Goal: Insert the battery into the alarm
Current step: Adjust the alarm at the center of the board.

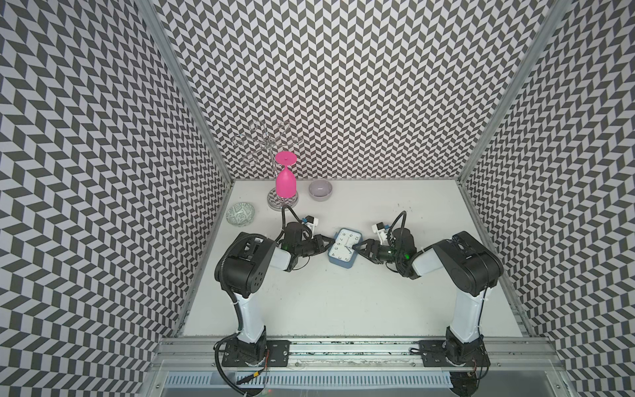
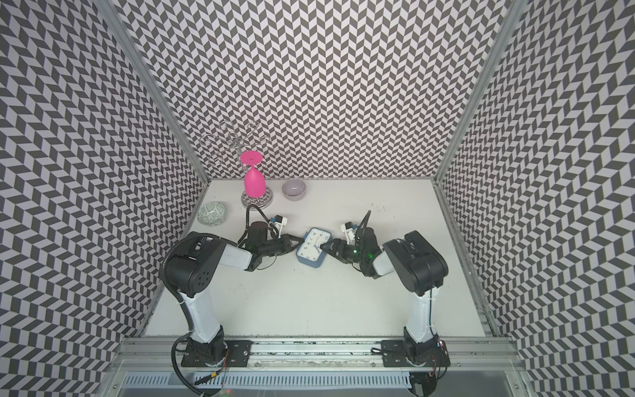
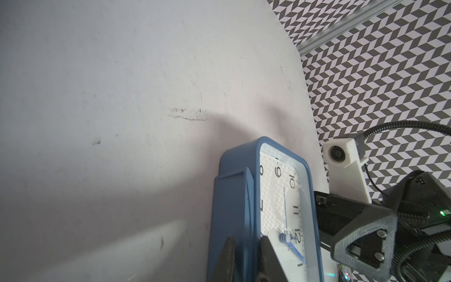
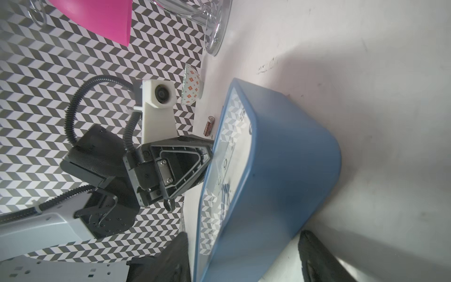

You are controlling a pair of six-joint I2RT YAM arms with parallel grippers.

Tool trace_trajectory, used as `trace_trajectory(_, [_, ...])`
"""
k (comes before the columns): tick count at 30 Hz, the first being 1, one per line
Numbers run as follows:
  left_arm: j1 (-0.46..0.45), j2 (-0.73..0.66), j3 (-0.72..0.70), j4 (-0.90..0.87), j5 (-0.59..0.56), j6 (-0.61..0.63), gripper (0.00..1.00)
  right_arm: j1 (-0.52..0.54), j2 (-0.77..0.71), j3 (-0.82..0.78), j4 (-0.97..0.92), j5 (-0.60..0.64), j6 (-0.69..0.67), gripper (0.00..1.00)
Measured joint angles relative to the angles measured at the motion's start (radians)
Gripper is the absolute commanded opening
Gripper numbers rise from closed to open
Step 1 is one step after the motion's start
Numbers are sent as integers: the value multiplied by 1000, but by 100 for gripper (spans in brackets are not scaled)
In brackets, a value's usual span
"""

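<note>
The battery (image 4: 209, 125) lies loose on the surface (image 4: 366, 97), just beside the alarm (image 4: 268, 171), which rests dial-up (its back is hidden). The left hand (image 3: 247, 256) pinches the blue rim; the right hand (image 4: 249, 258) straddles the casing, spread. Better to close the right before turning it over, clear of the battery.

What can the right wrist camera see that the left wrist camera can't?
Only the right wrist view shows the battery lying on the table close to the alarm, a pink glass, a patterned bowl and the left gripper from the side. Only the left wrist view shows the right arm's camera and both of the left gripper's fingers pinching the alarm's blue edge. Both show the blue alarm's dial and the white table.
</note>
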Motion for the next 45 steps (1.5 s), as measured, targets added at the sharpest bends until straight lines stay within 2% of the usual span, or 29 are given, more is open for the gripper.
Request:
trace_trajectory(8, [2,0,0,-6,-2,-1,26,4,45,26,42,-13,50,59])
trace_trajectory(11, [2,0,0,-11,-5,-1,30,5,47,26,42,-14,68,54])
trace_trajectory(15, [6,0,-3,-19,-8,-2,42,5,49,26,54,-17,106,47])
trace_trajectory(23, [5,-14,-21,-17,-29,-4,52,5,51,26,54,-24,150,40])
trace_trajectory(30, [-65,-136,-50,-90,-167,18,57,7,-35,25,-39,20,31,35])
trace_trajectory(33, [-92,-185,-57,-115,-218,25,64,7,-82,22,-78,55,-23,35])
trace_trajectory(37, [-101,-241,-67,-133,-261,28,78,7,-156,16,-159,121,-113,35])
trace_trajectory(41, [-101,-294,-69,-153,-286,11,99,11,-257,15,-287,238,-234,35])
trace_trajectory(45, [-101,-342,-71,-170,-305,-35,99,37,-377,13,-410,420,-375,35])
